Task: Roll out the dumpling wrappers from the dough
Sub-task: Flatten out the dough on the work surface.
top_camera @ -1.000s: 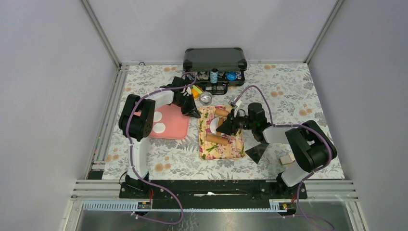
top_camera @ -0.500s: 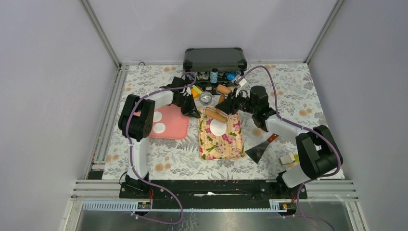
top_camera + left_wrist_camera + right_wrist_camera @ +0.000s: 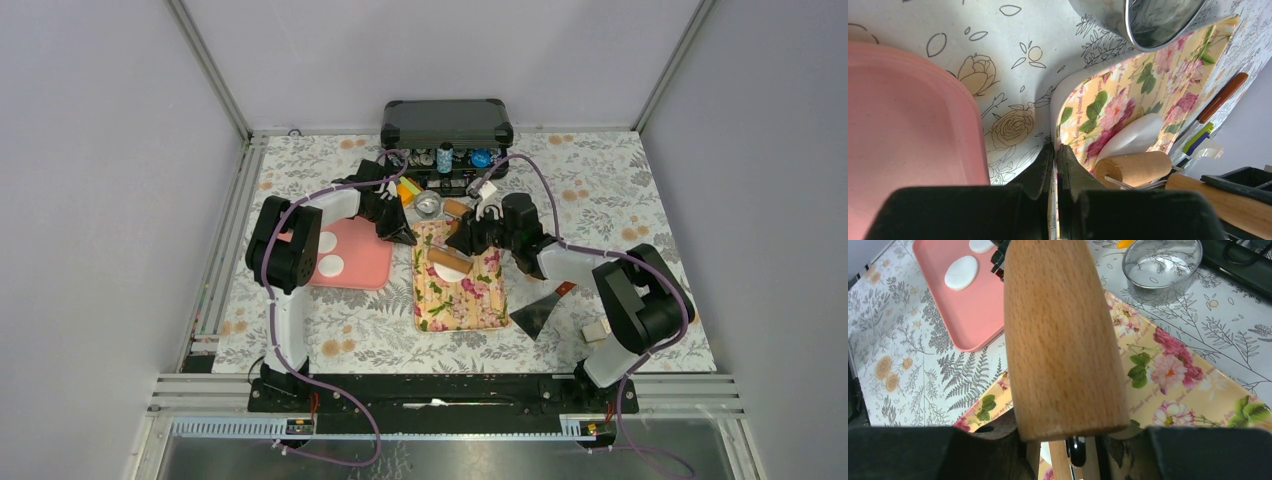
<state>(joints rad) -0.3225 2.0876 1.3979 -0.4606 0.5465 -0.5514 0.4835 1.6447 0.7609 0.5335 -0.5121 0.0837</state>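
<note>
Plain grey walls [image 3: 440, 50] on three sides, smooth and bare. Thin silver metal posts [image 3: 210, 70] up the two back corners. Down below, a white tablecloth [image 3: 600, 190] with grey leaves and orange flowers. Silver rails [image 3: 450, 392] along the near edge. Soft, even light.

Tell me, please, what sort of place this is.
Probably a robot test cell, not a home kitchen: plain grey walls and a metal frame enclose the table, where a rolling pin, a floral board and a pink tray of dumpling wrappers are set up.
</note>
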